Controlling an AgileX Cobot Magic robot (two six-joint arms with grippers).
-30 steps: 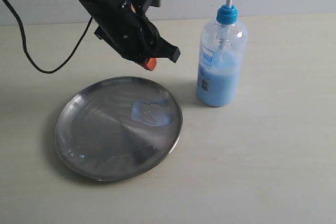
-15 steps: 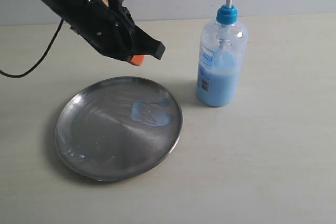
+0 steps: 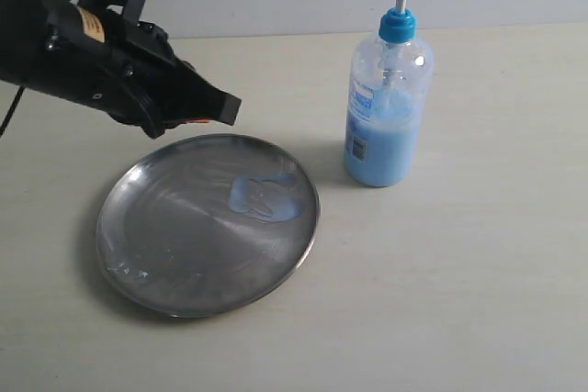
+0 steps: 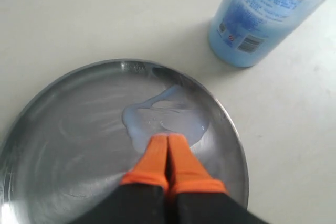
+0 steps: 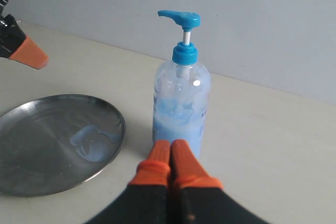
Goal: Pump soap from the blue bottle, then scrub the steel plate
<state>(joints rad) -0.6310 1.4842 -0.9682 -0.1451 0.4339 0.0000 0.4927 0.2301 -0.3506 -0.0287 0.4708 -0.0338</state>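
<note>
The steel plate lies on the table, with a pale blue soap smear near its right rim. The blue bottle stands upright to the right of the plate. My left gripper hangs above the plate's far rim, orange fingers pressed together and empty. In the left wrist view the left gripper points over the soap on the plate, with the bottle beyond. My right gripper is shut and empty, in front of the bottle; the plate and soap lie beside it.
The pale tabletop runs to a grey wall at the back. A black cable hangs from the left arm at the frame's left edge. The right arm does not show in the exterior view.
The left arm has swung left and risen, and is now above the middle of the plate's far rim. Bottle, plate and soap have not moved.
</note>
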